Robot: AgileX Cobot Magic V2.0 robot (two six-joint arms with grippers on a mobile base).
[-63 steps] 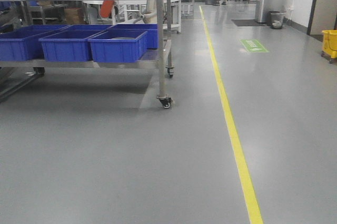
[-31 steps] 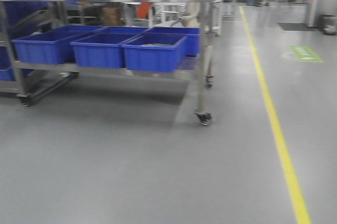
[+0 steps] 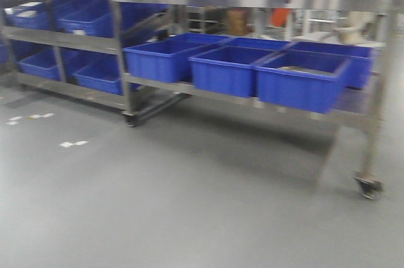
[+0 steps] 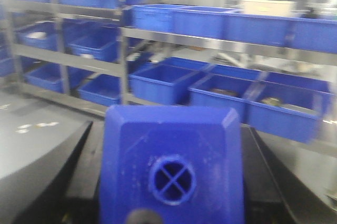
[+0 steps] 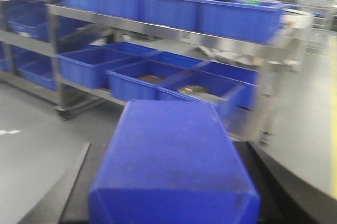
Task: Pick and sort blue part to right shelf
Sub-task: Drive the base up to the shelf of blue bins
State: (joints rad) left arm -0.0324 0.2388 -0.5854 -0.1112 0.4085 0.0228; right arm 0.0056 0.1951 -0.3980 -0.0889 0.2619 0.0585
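Grey floor (image 3: pixel 189 217) filled the lower half of the front view. Two steel shelves stood on it side by side: the nearer shelf (image 3: pixel 252 0) to the right, the farther shelf (image 3: pixel 57 36) to the left. Both carried blue bins (image 3: pixel 303 82) on every visible level. The frames were blurred, so bin contents could not be read.

Right wrist view: a plain blue block (image 5: pixel 171 166) filled the foreground between the dark fingers (image 5: pixel 58 192) of the right end effector (image 5: pixel 168 145). Could not tell whether it was clenched on the block.

Left wrist view: the blue part (image 4: pixel 171 145), with a round cross-barred hole in its face, sat between the dark fingers (image 4: pixel 47 176) of the left end effector (image 4: pixel 168 125). Grip likewise could not be told.

A caster (image 3: pixel 368 187) sat under the nearer shelf's right post. Small white marks (image 3: pixel 74 144) lay on the floor at left.
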